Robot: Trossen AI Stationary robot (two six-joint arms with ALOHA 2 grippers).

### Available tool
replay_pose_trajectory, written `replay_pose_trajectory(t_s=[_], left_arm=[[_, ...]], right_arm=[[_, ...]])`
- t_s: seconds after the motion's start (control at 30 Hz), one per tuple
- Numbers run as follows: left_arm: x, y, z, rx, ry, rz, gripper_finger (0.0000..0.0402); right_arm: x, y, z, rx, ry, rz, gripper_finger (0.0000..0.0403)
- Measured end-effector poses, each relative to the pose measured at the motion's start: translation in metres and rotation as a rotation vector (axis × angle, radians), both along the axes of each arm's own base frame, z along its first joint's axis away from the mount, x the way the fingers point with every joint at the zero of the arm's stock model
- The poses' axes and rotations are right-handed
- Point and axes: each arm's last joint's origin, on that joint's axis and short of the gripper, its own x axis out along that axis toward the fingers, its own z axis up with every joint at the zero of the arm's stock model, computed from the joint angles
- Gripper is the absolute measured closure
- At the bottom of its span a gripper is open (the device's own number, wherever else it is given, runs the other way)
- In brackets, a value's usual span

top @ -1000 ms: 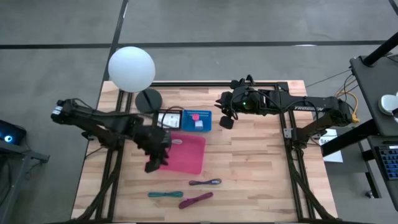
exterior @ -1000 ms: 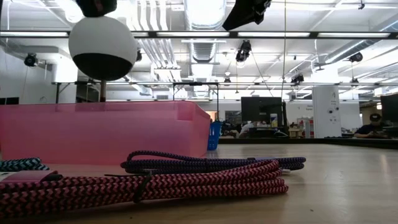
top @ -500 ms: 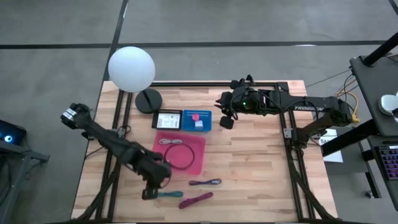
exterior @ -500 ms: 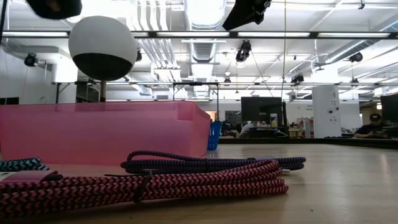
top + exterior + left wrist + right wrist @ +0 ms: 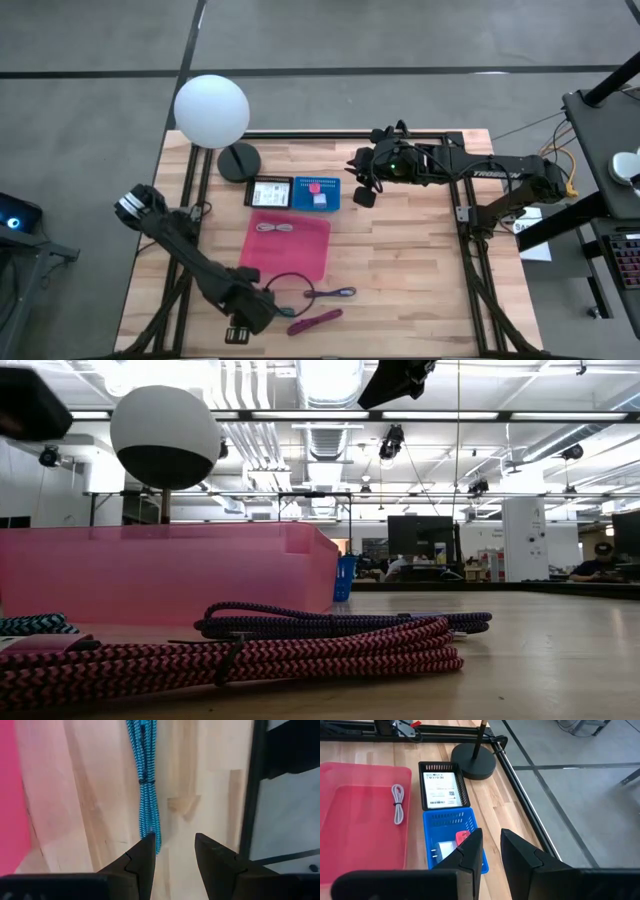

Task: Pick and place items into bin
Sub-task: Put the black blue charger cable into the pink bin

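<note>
The left gripper (image 5: 172, 852) hangs over the table's near left part with its jaws parted and empty, one dark fingertip (image 5: 145, 851) just over the end of the teal cord (image 5: 146, 780), which lies stretched on the bare wood. From above, this gripper (image 5: 240, 330) sits at the table's front edge, its arm slanting back toward the left side. Just beyond it, the purple cord (image 5: 332, 294) and the magenta cord (image 5: 315, 321) lie on the wood near each other, between the gripper and the table's middle; a thin dark loop (image 5: 290, 287) shows by the near edge of the pink bin (image 5: 310, 255). The low view puts the magenta cord (image 5: 250, 650) in front, the purple cord (image 5: 340, 622) behind it, the teal cord (image 5: 30, 624) at the left, and the bin's wall (image 5: 160, 570) beyond.

A white cord (image 5: 276, 228) lies coiled inside the pink bin, also seen from the right wrist (image 5: 397, 800).

The right gripper (image 5: 490, 852) hovers at the table's far side, jaws narrow and holding nothing, to the right of a small blue basket (image 5: 445, 827) with a pink piece (image 5: 462, 836) and a whitish block (image 5: 442, 851) inside. A black tray (image 5: 442, 785) with a printed card sits beside the basket, and a white globe lamp (image 5: 211, 110) stands at the far left corner.
</note>
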Motion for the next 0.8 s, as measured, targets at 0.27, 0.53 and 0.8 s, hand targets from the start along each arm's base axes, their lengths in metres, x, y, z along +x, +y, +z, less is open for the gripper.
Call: replay_pose_trajectory(t_s=[0.27, 0.53, 0.8], left_arm=[[0.004, -0.006, -0.033, 0.067, 0.087, 0.032, 0.0281], [0.008, -0.009, -0.042, 0.069, 0.094, 0.042, 0.0281], [0.011, -0.012, -0.050, 0.047, 0.072, 0.041, 0.0281]], right_arm=[[0.000, 0.000, 0.000, 0.003, 0.000, -0.002, 0.0346], [-0.001, 0.000, -0.001, 0.007, 0.012, -0.004, 0.0346], [-0.001, 0.000, -0.001, 0.005, 0.013, -0.003, 0.0346]])
